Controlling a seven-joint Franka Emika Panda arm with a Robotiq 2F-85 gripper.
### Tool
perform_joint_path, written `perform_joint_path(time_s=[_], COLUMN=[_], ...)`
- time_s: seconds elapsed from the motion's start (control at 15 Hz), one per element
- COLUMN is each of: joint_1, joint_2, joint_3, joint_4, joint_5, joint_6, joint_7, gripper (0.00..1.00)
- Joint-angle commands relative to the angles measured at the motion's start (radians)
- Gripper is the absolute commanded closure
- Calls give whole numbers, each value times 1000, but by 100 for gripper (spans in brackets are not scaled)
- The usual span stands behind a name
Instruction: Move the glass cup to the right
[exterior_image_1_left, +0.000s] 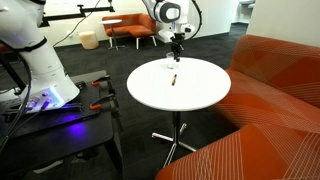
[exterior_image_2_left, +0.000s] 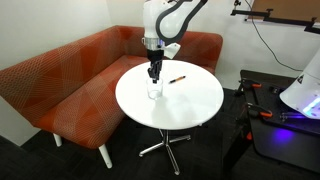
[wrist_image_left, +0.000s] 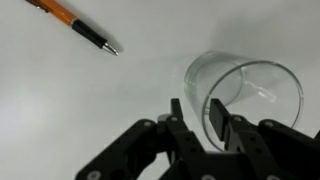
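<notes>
Black two-fingered gripper fills the lower edge of the wrist view. Its jaws straddle the near wall of the small clear cylindrical glass cup, with one finger inside the rim and the other just outside. Whether they pinch the wall or stand slightly released, I cannot tell. That cup stands upright on the round white tabletop, directly beneath the gripper. On the same tabletop a slim orange-and-black pen lies apart from the cup.
</notes>
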Motion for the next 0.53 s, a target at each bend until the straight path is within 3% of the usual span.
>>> perform_joint_path(time_s=[0.0,0.13,0.47], joint_1=[7,6,5], joint_2=[13,14,23], joint_3=[-5,-4,-3], joint_4=[41,44,63], joint_5=[18,18,18], joint_6=[-51,-53,-75], joint_7=[12,10,7], gripper=[89,100,99])
